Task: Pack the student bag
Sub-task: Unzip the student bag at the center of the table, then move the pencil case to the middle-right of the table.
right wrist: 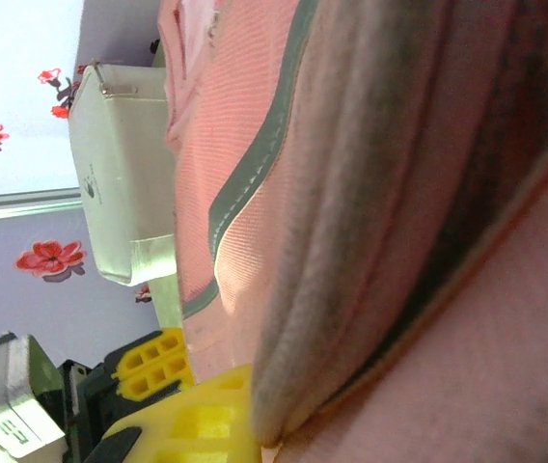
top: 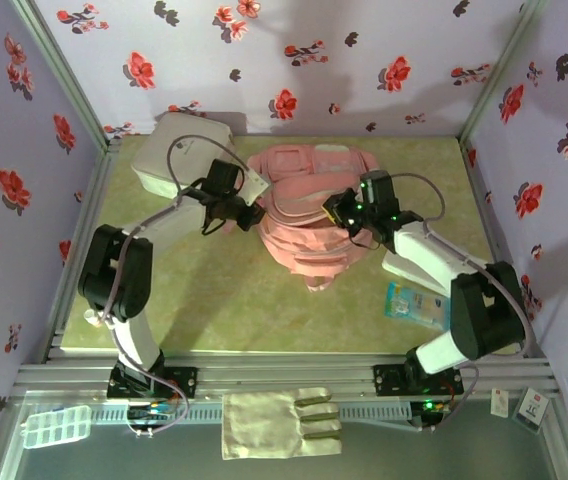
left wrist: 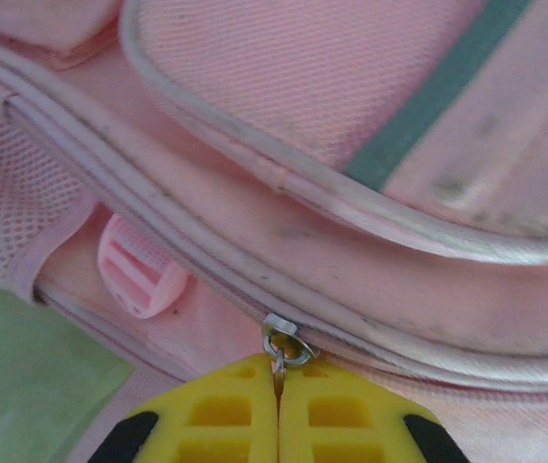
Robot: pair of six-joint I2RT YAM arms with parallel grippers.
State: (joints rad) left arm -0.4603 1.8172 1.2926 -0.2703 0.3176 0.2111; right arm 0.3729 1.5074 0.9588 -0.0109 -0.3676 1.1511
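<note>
Under both claws sits the green table [top: 214, 290]. The student bag [top: 309, 225] lies flat mid-table, with the left claw [top: 249, 212] on its left flank and the right claw [top: 342, 210] on its right. A white box [top: 179, 150] is just beyond the left claw's outer side, close to the bag corner. A blue packet [top: 414, 303] lies on the near side of the right claw, to its right.

Left claw: fully closed, nipping the metal zip pull [left wrist: 284, 345] at the track. A pink buckle [left wrist: 139, 275] is just left of the tips.

Right claw: one yellow finger [right wrist: 206, 424] is pressed under a bag fold, and the claw is clamped on the fabric.

Step, my read: running the main zip. Drag the pull flat along the track, not upward, or the thin tab slips out. The right claw should brace the fabric taut against the pull.

Room: the box crowds the left claw's outer side and the wall sits beyond the bag. There is free table on the near side of both claws, so swing that way.
</note>
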